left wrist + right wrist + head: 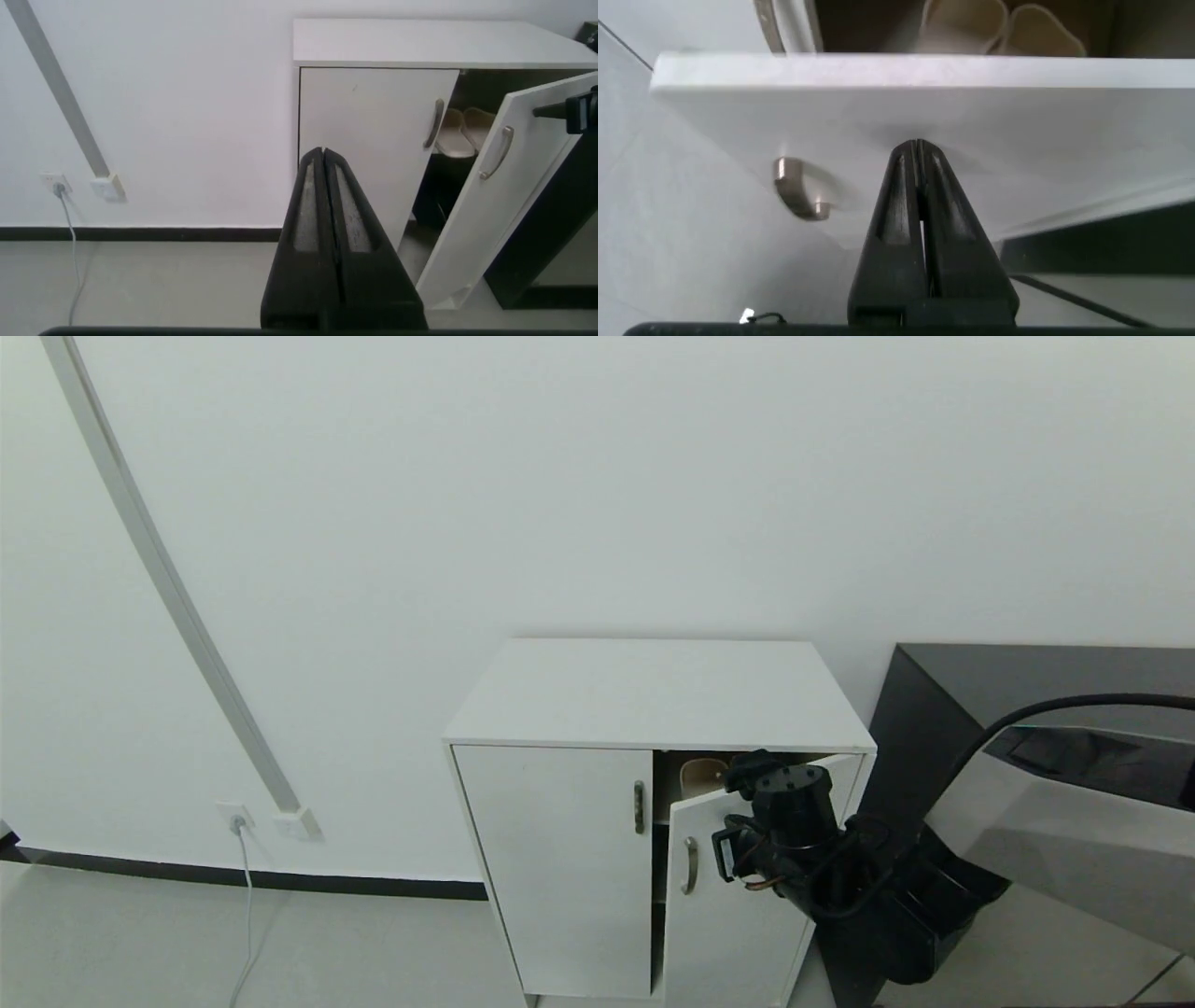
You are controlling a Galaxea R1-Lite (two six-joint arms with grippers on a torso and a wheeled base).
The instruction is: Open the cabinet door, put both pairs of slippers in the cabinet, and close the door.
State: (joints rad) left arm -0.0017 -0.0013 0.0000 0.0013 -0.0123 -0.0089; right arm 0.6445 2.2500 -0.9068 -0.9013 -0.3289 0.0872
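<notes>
- The cabinet (653,695) stands against the white wall (560,476), with its flat top bare.
- The left door (560,868) sits flush and shut. Its upright handle (639,806) is near the inner edge.
- The right door (728,933) is ajar, hinged on the cabinet's right side. Its free edge, with its handle (689,865), swings out in front of the left door's inner edge, and a dark wedge-shaped gap lies between the two.
- A beige pair of slippers (702,775) lies inside on an upper shelf, side by side. It can be seen over the ajar door's top edge and through the gap.
- The right claw (745,770) has its fingers pressed together and holds nothing. In the right wrist view its tip (917,147) is at the outer face of the ajar door, just under the top edge and to one side of the handle (799,187). I cannot tell whether it actually touches the panel.
- The left claw (322,154) is likewise closed flat and empty. It hangs well back from the cabinet, in front of the shut door and the wall beside it.
- On the cabinet's right, a black glossy unit (1027,677) stands just beside the cabinet's side. The right arm works in the narrow room between it and the swung door.
- On the cabinet's left there is open floor (140,943). Along the wall there are a slanting cable duct (168,579), a socket (235,819) and a pale cord (247,915) that drops from the socket to the floor, all well apart from the cabinet.
</notes>
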